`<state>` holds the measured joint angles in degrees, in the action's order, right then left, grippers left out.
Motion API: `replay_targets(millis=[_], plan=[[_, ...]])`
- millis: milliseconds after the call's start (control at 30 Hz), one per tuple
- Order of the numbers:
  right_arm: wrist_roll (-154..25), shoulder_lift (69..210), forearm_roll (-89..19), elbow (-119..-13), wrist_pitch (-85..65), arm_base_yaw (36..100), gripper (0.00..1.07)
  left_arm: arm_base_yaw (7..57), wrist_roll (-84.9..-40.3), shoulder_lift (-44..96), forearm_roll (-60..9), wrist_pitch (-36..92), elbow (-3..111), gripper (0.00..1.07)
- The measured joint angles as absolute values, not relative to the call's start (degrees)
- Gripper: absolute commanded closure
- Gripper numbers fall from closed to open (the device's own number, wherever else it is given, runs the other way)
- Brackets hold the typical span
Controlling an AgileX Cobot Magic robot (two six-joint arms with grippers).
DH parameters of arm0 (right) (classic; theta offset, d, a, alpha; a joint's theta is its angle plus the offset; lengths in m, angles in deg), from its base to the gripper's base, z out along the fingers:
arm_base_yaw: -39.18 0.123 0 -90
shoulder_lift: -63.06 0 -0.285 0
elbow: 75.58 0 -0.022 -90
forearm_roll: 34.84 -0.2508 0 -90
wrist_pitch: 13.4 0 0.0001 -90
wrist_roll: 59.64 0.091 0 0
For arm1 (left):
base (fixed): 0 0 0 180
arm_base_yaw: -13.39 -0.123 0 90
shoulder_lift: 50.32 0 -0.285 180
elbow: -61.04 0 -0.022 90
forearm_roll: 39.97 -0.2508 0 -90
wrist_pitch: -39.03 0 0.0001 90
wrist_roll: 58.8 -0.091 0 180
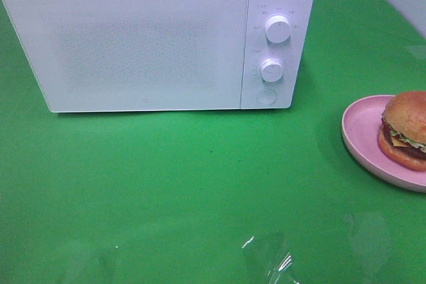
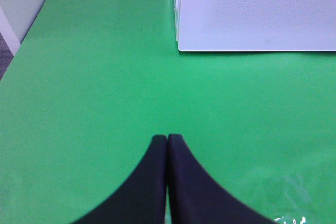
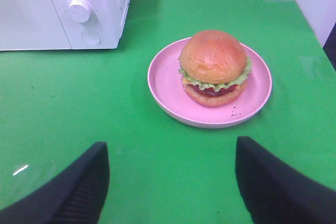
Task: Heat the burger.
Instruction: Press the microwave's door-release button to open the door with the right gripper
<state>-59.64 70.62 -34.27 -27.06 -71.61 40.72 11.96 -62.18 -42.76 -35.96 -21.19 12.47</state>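
Note:
The burger (image 1: 407, 129) (image 3: 214, 67), with golden bun, lettuce and dark patty, sits on a pink plate (image 1: 360, 132) (image 3: 167, 80) at the right edge of the green table. A white microwave (image 1: 143, 38) (image 3: 31, 9) (image 2: 257, 11) stands at the back with its door closed. Neither gripper shows in the exterior high view. In the right wrist view my right gripper (image 3: 170, 174) is open, its dark fingers (image 3: 79, 187) spread wide and apart from the plate, nothing between them. In the left wrist view my left gripper (image 2: 167, 145) is shut and empty over bare green table, short of the microwave.
Two white knobs (image 1: 277, 29) (image 1: 271, 70) and a round button (image 1: 266, 96) sit on the microwave's right panel. A pale wall edge (image 2: 21, 3) borders the table beyond the left gripper. Green table (image 1: 166, 184) lies in front of the microwave.

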Motion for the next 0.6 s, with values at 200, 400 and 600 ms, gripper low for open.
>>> replay_targets(millis=[200, 400, 600], plan=[[-59.64, 70.62, -34.27, -27.06, -71.61, 40.72, 0.43, 11.96, -62.18, -42.76, -35.96, -21.19, 12.47, 1.06], [-59.64, 70.62, -34.27, -27.06, -71.61, 40.72, 0.43, 11.96, -62.18, -42.76, -35.96, -21.19, 12.47, 1.06], [-59.64, 70.62, -34.27, -27.06, -71.61, 40.72, 0.43, 11.96, -62.18, -42.76, -35.96, -21.19, 12.47, 1.06]])
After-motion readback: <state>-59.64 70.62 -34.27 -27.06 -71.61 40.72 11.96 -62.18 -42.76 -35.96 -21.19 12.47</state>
